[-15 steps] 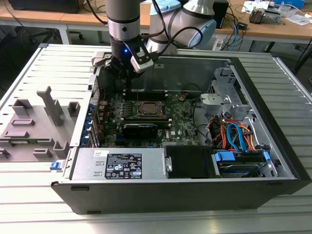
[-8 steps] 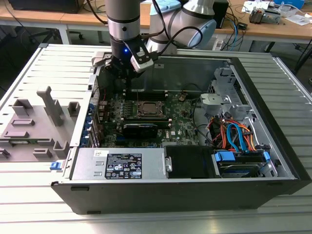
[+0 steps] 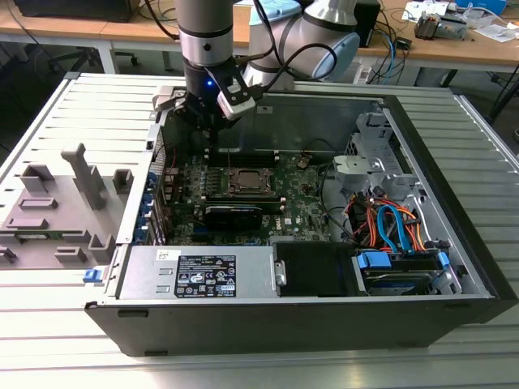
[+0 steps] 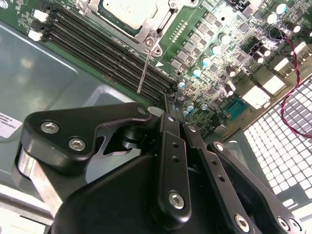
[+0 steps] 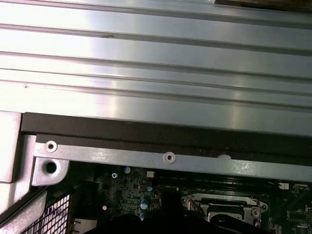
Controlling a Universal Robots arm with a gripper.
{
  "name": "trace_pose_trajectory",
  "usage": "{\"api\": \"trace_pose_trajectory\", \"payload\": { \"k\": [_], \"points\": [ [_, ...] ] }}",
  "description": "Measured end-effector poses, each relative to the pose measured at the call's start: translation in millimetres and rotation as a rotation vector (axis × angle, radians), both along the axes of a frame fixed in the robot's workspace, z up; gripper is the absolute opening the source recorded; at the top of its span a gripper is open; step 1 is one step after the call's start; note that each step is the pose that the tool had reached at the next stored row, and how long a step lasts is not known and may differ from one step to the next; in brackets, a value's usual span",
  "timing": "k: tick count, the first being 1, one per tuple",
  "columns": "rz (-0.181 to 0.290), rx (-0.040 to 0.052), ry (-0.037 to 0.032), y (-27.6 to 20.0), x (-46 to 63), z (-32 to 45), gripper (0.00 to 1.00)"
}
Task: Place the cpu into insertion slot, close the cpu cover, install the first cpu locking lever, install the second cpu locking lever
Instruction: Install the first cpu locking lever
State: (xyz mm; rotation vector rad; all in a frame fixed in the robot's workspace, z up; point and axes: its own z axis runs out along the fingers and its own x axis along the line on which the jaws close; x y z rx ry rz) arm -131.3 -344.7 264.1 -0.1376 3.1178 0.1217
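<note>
The cpu [image 3: 247, 179] lies in the socket in the middle of the motherboard, its pale metal top [image 4: 127, 10] showing through the window of the cpu cover [image 4: 157, 24], which lies flat over it. A thin wire locking lever [image 4: 143, 72] sticks out from the socket's corner across the memory slots. My gripper [image 3: 211, 134] hangs over the board just behind the socket, on the exterior view's left of it. Its black fingers [image 4: 169, 105] are shut with nothing visible between them, the tips close to the lever's free end. The socket frame [image 5: 229, 210] also appears in the first wrist view.
The open computer case [image 3: 454, 267] lies on a ribbed metal table. A power supply [image 3: 203, 271] sits at the front, drive bays and coloured cables [image 3: 389, 227] on the exterior view's right. A grey fixture [image 3: 57, 203] stands on the left. Memory slots [image 4: 97, 53] and the case wall [image 5: 146, 139] border the socket.
</note>
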Motion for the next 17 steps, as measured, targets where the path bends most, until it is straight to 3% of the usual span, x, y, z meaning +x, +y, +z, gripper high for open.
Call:
{"api": "trace_pose_trajectory", "payload": {
  "k": [17],
  "points": [
    [0.0,-0.0001,0.0,3.8,0.0,0.0,0.11]
  ]
}}
